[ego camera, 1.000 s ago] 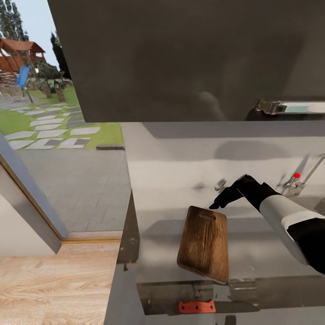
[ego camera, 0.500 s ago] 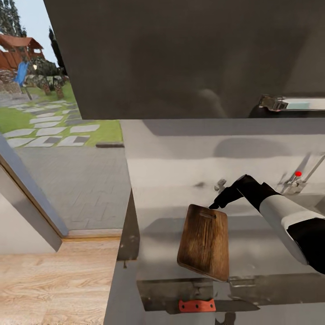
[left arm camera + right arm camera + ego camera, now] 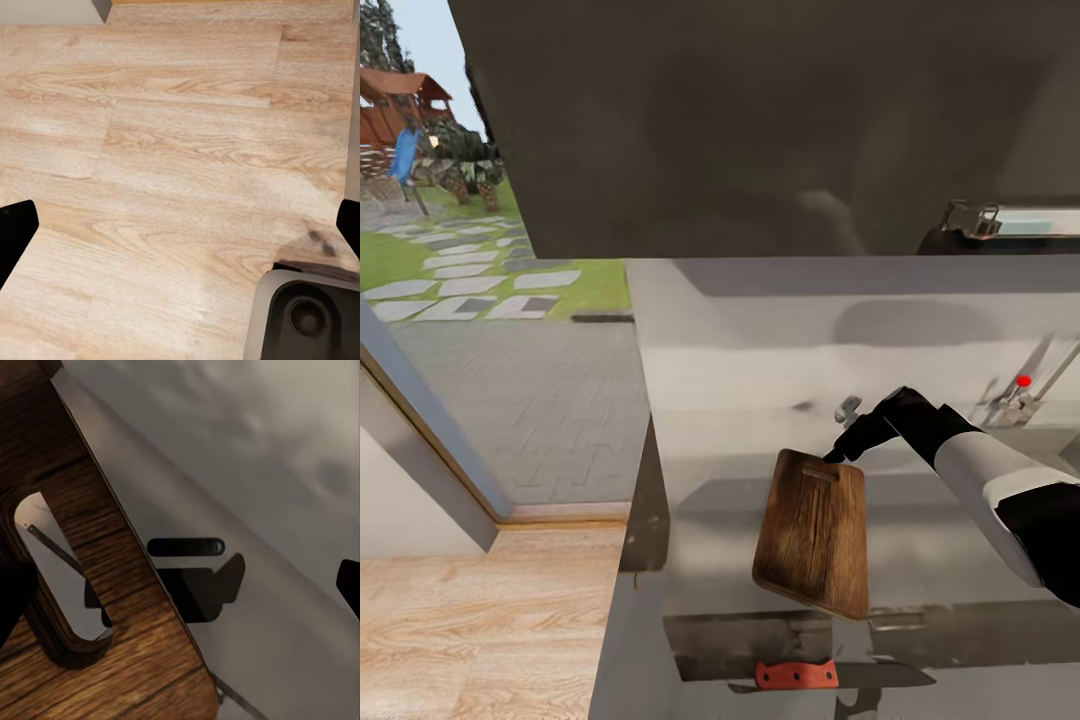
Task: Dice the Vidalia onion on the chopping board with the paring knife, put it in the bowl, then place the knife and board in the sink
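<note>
Where the right gripper point(image 3: 838, 452) is open at the far slotted end of the chopping board point(image 3: 812, 534), the board rests on the open countertop point(image 3: 750, 400). The paring knife point(image 3: 796, 676) lies near its front edge. The left gripper point(image 3: 180, 225) spreads wide over wooden floor point(image 3: 172, 150).

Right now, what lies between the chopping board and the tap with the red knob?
In the head view, the right tool and its arm, open beside the chopping board at its slot end; beyond them bare countertop up to the tap.
</note>
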You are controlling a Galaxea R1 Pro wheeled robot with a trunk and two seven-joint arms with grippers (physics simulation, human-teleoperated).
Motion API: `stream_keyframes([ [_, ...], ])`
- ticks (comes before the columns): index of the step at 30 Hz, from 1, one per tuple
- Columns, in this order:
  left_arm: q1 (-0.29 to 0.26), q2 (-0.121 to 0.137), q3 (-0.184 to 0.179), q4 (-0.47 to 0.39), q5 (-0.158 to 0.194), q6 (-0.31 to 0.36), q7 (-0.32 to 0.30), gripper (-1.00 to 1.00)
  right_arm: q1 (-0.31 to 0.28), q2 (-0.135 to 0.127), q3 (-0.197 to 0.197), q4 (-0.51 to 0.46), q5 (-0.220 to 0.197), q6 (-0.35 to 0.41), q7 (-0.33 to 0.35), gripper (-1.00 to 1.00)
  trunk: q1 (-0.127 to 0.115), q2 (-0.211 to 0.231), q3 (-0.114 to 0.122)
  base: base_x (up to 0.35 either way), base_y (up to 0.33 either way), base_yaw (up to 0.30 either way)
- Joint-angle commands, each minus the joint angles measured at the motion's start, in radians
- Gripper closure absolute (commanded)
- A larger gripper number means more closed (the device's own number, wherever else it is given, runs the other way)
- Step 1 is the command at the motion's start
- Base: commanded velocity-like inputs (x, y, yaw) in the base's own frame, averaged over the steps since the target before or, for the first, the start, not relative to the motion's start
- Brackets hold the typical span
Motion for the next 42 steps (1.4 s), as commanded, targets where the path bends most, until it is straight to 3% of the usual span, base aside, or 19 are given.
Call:
stream_keyframes([
  [1,0.000,0.000,-0.002,-0.002,0.007,-0.001,-0.002,-1.00,0.000,0.000,-0.004,-0.002,0.008,0.005,0.006,-1.00,0.001,-0.002,-0.003,0.000,0.000,0.000],
  [42,0.000,0.000,-0.002,-0.003,0.007,-0.001,-0.002,-1.00,0.000,-0.001,-0.004,-0.002,0.008,0.005,0.006,-1.00,0.001,-0.002,-0.046,0.000,0.000,0.000],
])
